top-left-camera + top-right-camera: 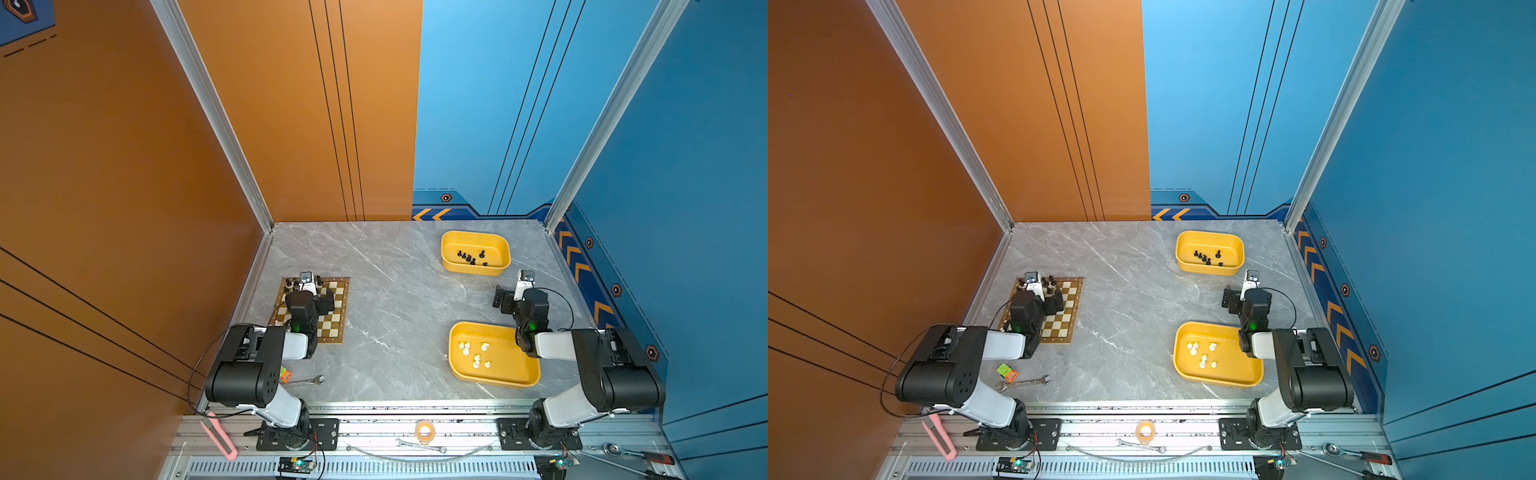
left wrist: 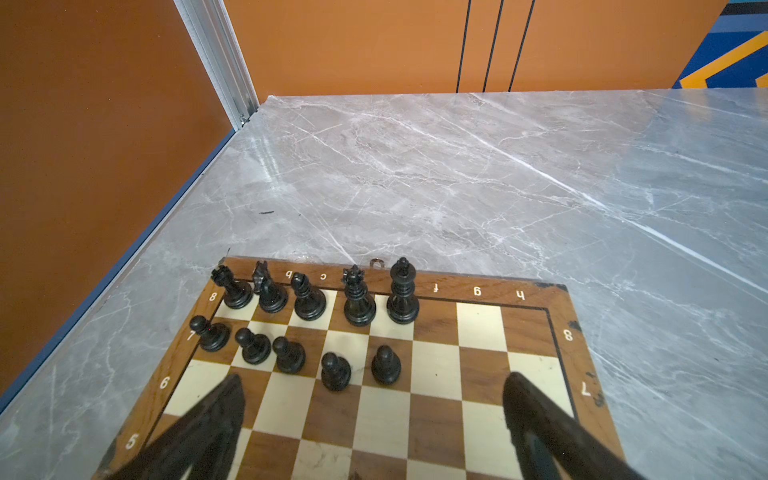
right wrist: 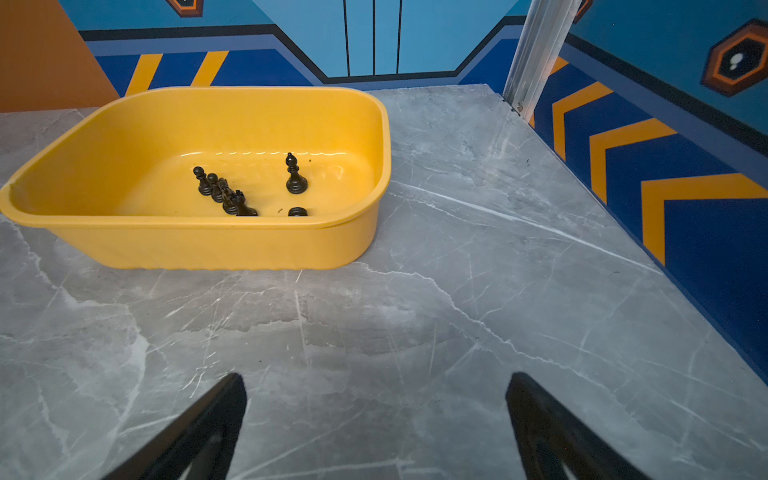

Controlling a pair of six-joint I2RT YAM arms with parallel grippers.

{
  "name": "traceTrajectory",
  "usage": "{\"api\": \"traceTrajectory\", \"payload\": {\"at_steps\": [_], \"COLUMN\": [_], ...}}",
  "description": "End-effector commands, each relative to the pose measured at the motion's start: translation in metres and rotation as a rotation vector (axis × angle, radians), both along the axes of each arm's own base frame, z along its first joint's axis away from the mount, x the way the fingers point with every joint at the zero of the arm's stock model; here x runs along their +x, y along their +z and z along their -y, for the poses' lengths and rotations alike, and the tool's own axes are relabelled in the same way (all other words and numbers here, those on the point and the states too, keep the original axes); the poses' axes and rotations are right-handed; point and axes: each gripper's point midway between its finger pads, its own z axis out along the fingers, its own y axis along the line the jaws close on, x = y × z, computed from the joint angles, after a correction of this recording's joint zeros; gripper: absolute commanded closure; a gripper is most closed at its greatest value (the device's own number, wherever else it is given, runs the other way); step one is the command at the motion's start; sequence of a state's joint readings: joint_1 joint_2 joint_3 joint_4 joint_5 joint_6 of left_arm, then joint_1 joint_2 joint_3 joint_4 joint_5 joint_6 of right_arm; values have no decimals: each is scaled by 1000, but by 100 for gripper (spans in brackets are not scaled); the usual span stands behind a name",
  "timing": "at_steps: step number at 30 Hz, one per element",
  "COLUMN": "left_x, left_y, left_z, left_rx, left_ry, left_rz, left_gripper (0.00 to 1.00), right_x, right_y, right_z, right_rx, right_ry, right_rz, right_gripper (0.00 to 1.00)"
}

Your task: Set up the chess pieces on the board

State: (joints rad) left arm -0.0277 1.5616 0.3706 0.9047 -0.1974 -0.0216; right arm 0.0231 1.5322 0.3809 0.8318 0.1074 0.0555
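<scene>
black chess pieces (image 2: 358, 299) stand in two rows at the far end of the board (image 2: 436, 370), on the left of the marble table (image 3: 457, 291). left gripper (image 2: 375, 377) hovers above the board, jaws spread, empty. right gripper (image 3: 376, 376), spread too, faces a yellow tray (image 3: 208, 245) holding other black pieces (image 3: 296, 178).

Left arm (image 1: 300, 309) hides much of board (image 1: 338, 321) in both top views; white pieces (image 1: 476, 358), 4 o'clock tray (image 1: 512, 362), too small to type.

The square checkered wooden board (image 1: 332, 320) lies left on the grey marble tabletop (image 1: 386, 316), with black chess pieces (image 2: 309, 297) on its far rows. On the right, the farther yellow plastic tray (image 1: 473, 269) holds black pieces (image 1: 471, 258); the nearer yellow tray (image 1: 511, 370) holds cream-white pieces (image 1: 476, 360).
</scene>
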Motion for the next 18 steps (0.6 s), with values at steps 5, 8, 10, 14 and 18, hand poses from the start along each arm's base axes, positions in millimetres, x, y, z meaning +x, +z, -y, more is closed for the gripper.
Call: {"api": "traceTrajectory", "payload": {"at_steps": [5,8,10,14,18], "left_x": [4,4,4,4,3], "left_y": [6,6,6,6,11], "left_z": [5,5,5,5,4], "left_rx": [9,7,8,9,29], "left_ry": [-30,-30,-29,-26,-6], "left_rz": [11,11,12,14,27], "left_gripper": [2,2,2,2,2], "right_x": [4,4,4,4,1], "right_y": [7,7,7,7,16], "right_z": [0,-1,-1,-1,1], "right_rx": [2,3,3,-5,-35], "right_ry": [4,5,5,2,-40], "right_rz": [29,25,27,28,35], "right_gripper": [0,0,0,0,0]}}
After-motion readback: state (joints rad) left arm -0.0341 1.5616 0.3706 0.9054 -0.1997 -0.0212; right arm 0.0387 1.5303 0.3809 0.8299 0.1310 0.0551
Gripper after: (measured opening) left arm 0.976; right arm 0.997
